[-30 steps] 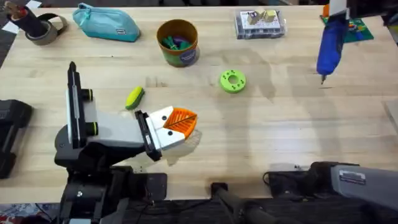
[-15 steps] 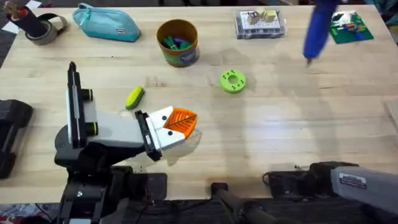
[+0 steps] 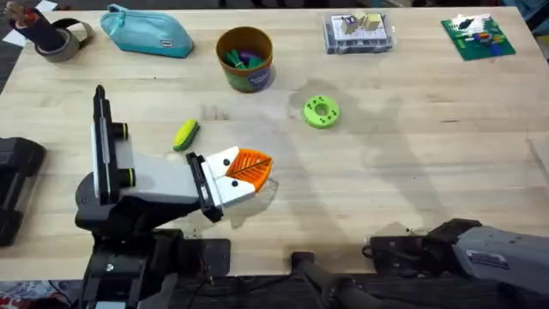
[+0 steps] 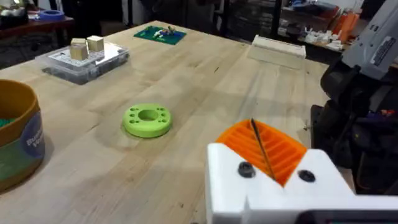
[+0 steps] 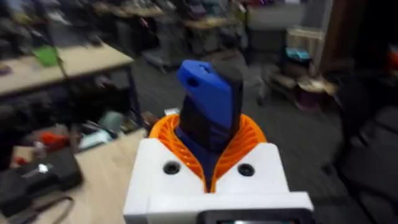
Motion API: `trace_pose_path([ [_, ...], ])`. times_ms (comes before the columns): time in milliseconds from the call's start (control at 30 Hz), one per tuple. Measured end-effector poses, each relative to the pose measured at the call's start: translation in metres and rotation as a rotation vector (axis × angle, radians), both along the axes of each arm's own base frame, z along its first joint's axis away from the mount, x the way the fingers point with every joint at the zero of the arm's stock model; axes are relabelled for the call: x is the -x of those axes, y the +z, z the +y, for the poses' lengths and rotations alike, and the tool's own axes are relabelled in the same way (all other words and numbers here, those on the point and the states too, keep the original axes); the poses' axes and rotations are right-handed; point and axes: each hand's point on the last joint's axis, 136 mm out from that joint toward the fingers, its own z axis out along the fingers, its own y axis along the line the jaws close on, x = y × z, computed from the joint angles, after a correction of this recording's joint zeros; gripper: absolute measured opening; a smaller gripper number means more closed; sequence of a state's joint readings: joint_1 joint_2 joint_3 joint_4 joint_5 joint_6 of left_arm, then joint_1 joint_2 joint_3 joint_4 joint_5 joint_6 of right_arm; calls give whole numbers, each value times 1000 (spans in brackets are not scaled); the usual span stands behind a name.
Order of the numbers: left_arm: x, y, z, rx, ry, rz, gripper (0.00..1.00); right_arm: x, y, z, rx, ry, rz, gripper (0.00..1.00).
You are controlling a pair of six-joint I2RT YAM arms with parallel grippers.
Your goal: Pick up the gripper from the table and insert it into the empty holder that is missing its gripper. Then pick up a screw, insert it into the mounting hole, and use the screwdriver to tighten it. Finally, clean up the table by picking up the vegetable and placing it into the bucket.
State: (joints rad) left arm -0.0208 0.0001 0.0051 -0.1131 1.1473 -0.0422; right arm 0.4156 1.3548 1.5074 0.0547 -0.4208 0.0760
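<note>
My right gripper (image 5: 208,137) is shut on the blue screwdriver (image 5: 208,93), raised off the table with the room behind it. Near the table's front left, my left gripper (image 3: 249,167) lies low over the table (image 3: 386,172) with its orange pads pressed together (image 4: 264,146) and nothing in it. The yellow vegetable (image 3: 185,135) with a green end lies just behind the left arm. At the back middle stands the tan bucket (image 3: 245,58) (image 4: 15,134), with coloured pieces inside. The loose gripper, the holder and any screw are out of view.
A green disc with holes (image 3: 321,112) (image 4: 147,119) lies mid-table. Along the back are a clear box of small parts (image 3: 358,33) (image 4: 84,57), a green board (image 3: 478,36), a teal pouch (image 3: 146,33) and a tape roll (image 3: 60,39).
The right arm carried the screwdriver from the back right of the table leftward and up, out of the overhead view. The left arm has not moved.
</note>
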Motion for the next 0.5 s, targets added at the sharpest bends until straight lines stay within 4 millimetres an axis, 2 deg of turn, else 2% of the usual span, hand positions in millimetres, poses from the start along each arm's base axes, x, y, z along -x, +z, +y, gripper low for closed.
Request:
trace_pose_path([
  [67, 0, 0, 0, 0, 0, 0, 4, 14, 18, 11, -50, 74, -52, 23],
  [167, 0, 0, 0, 0, 0, 0, 4, 38, 35, 26, -91, 190, -105, 23],
  [500, 0, 0, 0, 0, 0, 1, 4, 110, 49, 70, -121, 536, -162, 23],
])
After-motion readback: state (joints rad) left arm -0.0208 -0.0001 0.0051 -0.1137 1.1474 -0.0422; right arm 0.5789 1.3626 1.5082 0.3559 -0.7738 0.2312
